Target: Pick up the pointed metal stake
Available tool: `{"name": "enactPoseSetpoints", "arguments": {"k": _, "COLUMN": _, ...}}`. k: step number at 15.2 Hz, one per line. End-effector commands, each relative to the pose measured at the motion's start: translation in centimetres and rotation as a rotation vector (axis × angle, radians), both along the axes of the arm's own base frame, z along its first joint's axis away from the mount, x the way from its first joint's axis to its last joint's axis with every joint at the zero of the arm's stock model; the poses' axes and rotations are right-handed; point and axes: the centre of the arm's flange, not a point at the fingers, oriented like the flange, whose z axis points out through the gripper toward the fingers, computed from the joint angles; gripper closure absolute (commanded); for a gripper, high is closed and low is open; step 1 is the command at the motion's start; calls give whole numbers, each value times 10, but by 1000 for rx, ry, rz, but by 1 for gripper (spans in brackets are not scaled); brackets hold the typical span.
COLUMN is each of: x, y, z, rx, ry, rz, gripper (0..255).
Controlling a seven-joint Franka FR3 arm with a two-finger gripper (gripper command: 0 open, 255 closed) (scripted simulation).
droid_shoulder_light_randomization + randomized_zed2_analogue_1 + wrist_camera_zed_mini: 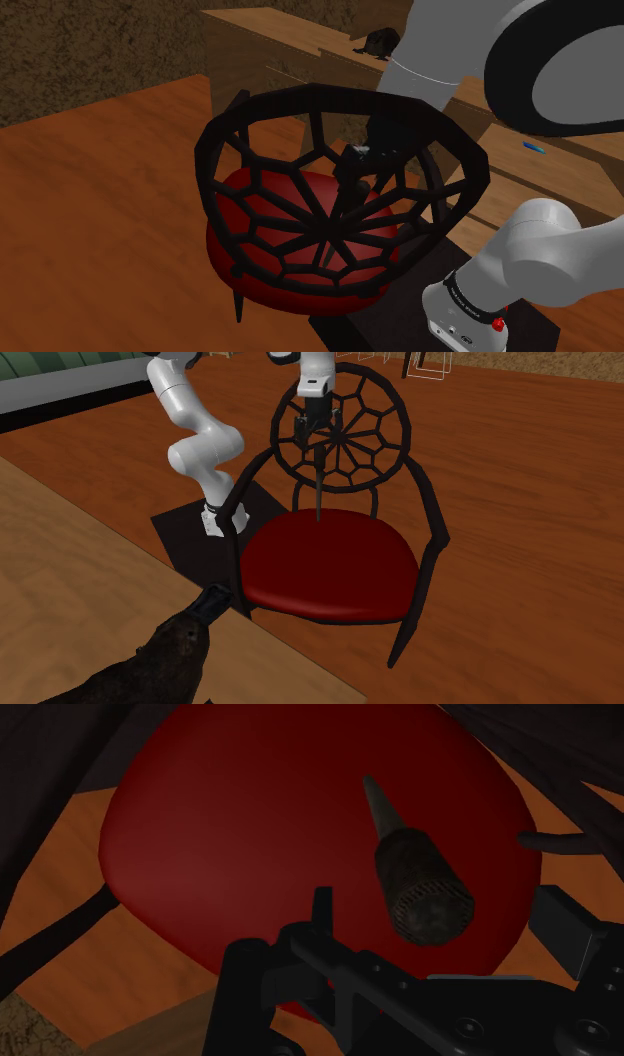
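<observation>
Looking down from the shoulder view, you get the black chair with the web-pattern back [207,160] turned toward the camera. The all-black two-finger pincer [360,165] therefore shows through the bars, over the rear of the red cushioned seat [262,190]. The white arm [450,50] reaches in over the top of the back, likely because the frame blocks the other sides.

Second exterior view: the dark, slender pointed metal stake [318,482] stands near upright, point down at the rear of the seat and in front of the web's hub. The pincer [316,430] sits right at its top end. You cannot tell whether the point rests on the cushion or the shaft leans on the back. In the foreground a wooden bench [60,552] carries a dark lumpy object [150,662], well apart from the work.

Wrist view: the stake's thick, mottled head [430,904] lies between the two fingers [322,904], taper aimed at the cushion. Red seat shows on both sides of the head, so the fingers stand apart without touching it. The pincer is released and grasps nothing.

Judgement: you are straddling the head because it offers more to clamp than the taper. Close evenly, since one finger landing first could tip the stake.
</observation>
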Motion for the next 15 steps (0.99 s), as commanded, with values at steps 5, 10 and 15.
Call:
{"name": "enactPoseSetpoints", "arguments": {"k": 5, "x": 1, "y": 2, "z": -13, "rx": 0, "ry": 0, "rz": 0, "gripper": 255}}
{"name": "enactPoseSetpoints", "arguments": {"k": 10, "x": 1, "y": 1, "z": -14, "rx": 0, "ry": 0, "rz": 0, "gripper": 255}}
{"name": "enactPoseSetpoints", "arguments": {"k": 15, "x": 0, "y": 1, "z": -3, "rx": 0, "ry": 0, "rz": 0, "gripper": 255}}
